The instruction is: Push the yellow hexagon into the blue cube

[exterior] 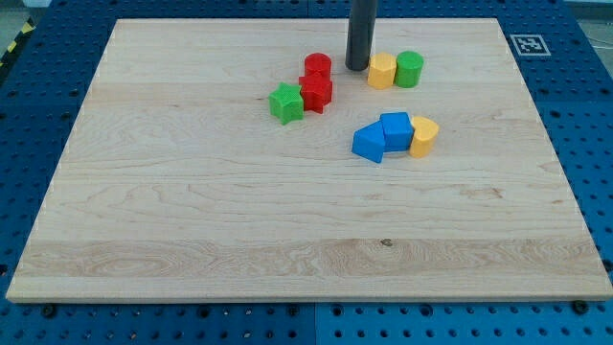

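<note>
The yellow hexagon [381,71] lies near the view's top, touching a green cylinder [409,69] on its right. My tip [357,67] stands just left of the yellow hexagon, very close to it. The blue cube [395,129] lies below them, at the view's middle right, with a blue triangular block [369,143] touching its left side and a second yellow block [423,136] touching its right side.
A red cylinder [317,66] and a red star-like block [316,92] sit left of my tip, with a green star-like block [285,103] beside them. The wooden board [192,211] rests on a blue pegboard table.
</note>
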